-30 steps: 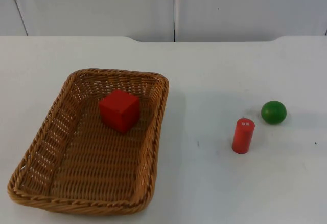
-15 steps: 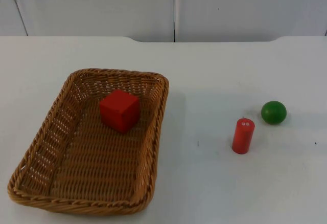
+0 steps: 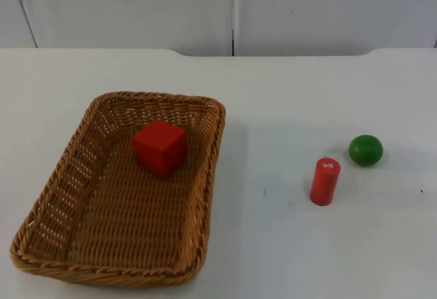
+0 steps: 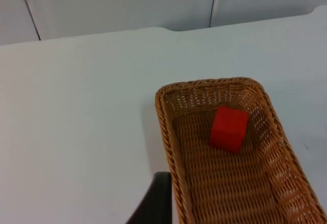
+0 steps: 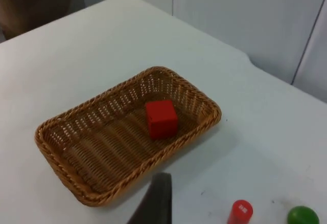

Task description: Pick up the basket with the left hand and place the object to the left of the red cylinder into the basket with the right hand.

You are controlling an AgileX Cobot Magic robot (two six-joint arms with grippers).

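White table (image 3: 293,94): basket (image 3: 54,210) long axis near-far, red cube (image 3: 160,147) inside.

Open white table (image 3: 287,94) across the whole upper band of the top view and down the middle, between wicker basket (image 3: 82,176) at lower left and red cylinder (image 3: 325,181) at right. Green ball (image 3: 366,149) just up-right of the upright cylinder, narrow gap between. Red cube (image 3: 160,147) inside the basket's upper part; lower part of its floor bare.
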